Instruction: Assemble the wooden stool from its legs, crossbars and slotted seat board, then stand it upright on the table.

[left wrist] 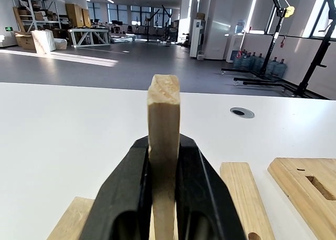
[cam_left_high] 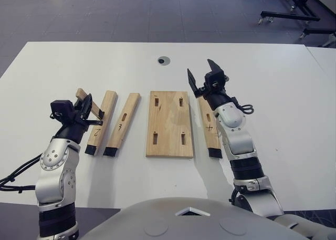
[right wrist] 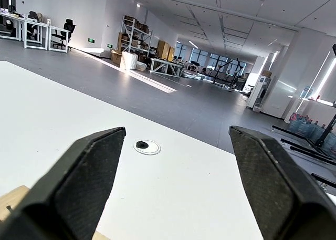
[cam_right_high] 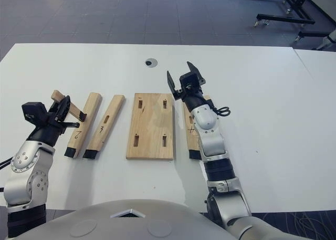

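The job is at its very start, judging from how the parts lie: nothing is joined to anything. The seat board (cam_left_high: pixel 169 123) lies flat in the middle of the table (cam_left_high: pixel 273 82), and all four of its slots are empty. Taking the board as the centre of the clock, with 12 pointing away from the robot, two legs lie side by side at 9 o'clock, the leg marked 2 (cam_left_high: pixel 102 122) on the outside and the leg marked 3 (cam_left_high: pixel 122 123) nearer the board. A third leg (cam_left_high: pixel 209 127) lies just beside the board at 3 o'clock, partly under the right arm. A small cable hole (cam_left_high: pixel 164 60) sits at 12 o'clock.

The left gripper (cam_left_high: pixel 90 113), out past the two legs at 9 o'clock, is clamped on a wooden piece (left wrist: pixel 164 108), held slantwise above the table. Whether this is the fourth leg or a crossbar I cannot tell. The right gripper (cam_left_high: pixel 203 76) hangs at about 1 o'clock, above the far end of the third leg, its fingers spread wide and holding nothing.

Left to do, as I judge it: fit the legs and crossbars together, seat the legs in the board's slots, then turn the stool upright
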{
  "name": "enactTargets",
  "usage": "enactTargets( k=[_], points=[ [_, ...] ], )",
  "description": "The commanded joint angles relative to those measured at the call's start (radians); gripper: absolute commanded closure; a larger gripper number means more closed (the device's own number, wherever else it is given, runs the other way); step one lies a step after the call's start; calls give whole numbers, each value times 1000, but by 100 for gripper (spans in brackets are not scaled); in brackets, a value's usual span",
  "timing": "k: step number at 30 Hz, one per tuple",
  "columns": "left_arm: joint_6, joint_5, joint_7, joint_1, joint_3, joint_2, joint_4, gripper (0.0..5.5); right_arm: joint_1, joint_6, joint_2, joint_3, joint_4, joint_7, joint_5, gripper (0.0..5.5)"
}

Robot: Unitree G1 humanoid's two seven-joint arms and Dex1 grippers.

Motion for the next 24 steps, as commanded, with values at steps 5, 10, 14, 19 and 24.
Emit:
enactTargets(
  k=[5, 10, 14, 19, 24],
  points=[
    [-21, 20, -32, -7, -34, 6, 64, 512, 2, 9, -6, -3, 7, 5, -1, 187],
    [-9, 23, -39, -4, -39, 17, 87, 512, -2, 12, -9, -5, 8, 7, 0, 187],
    [36, 43, -57, -3, -77, 49, 111, 512, -2, 17, -8, -6, 11, 9, 3, 187],
    [57, 65, -74, 12, -118, 72, 123, 512, -4, 19, -5, -5, 15, 9, 2, 187],
    [62, 58, -76, -2, -117, 75, 131, 512, -9, 13, -3, -7, 23, 5, 2, 187]
  ],
)
